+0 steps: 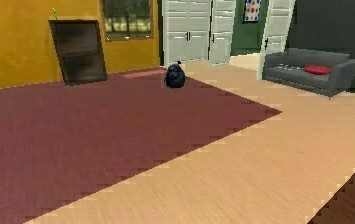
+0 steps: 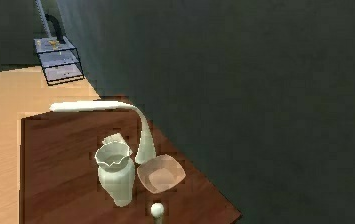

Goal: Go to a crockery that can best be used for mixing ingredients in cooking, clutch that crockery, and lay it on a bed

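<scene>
In the arm side view a shallow pinkish-tan bowl [image 2: 161, 175] sits on a dark wooden table [image 2: 55, 160], close to the dark wall. Just left of the bowl stands a pale cream jug [image 2: 114, 170]. A white bent-neck lamp [image 2: 105, 105] arches over both from behind. A small pale rounded object [image 2: 157, 210] lies in front of the bowl near the picture's bottom edge.
A dark grey wall [image 2: 265, 90] runs behind the table, with a small wire shelf unit [image 2: 58, 58] farther along it. The forward view has a maroon rug [image 1: 85, 130], a black rounded lump [image 1: 174, 75], a grey sofa [image 1: 310, 70], a dark cabinet [image 1: 78, 52] and white doors [image 1: 197, 32].
</scene>
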You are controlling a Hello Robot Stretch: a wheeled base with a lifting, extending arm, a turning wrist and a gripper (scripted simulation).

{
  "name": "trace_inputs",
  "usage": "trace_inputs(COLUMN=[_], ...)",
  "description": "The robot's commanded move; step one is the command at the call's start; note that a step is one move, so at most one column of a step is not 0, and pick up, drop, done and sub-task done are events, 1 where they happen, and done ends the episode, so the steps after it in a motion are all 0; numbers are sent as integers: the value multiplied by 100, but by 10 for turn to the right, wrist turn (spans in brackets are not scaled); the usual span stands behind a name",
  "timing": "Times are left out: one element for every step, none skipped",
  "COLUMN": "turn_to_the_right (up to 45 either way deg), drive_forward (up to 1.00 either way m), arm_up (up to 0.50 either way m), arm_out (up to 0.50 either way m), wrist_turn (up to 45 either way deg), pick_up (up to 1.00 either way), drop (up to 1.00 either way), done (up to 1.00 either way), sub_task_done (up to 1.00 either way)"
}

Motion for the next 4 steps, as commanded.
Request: trace_inputs(turn_to_the_right=[0, 0, 0, 0], drive_forward=[0, 0, 0, 0], arm_up=[0, 0, 0, 0], arm_out=[26, 0, 0, 0], wrist_turn=[0, 450, 450, 450], pick_up=[0, 0, 0, 0], drop=[0, 0, 0, 0], done=[0, 0, 0, 0], sub_task_done=[0, 0, 0, 0])
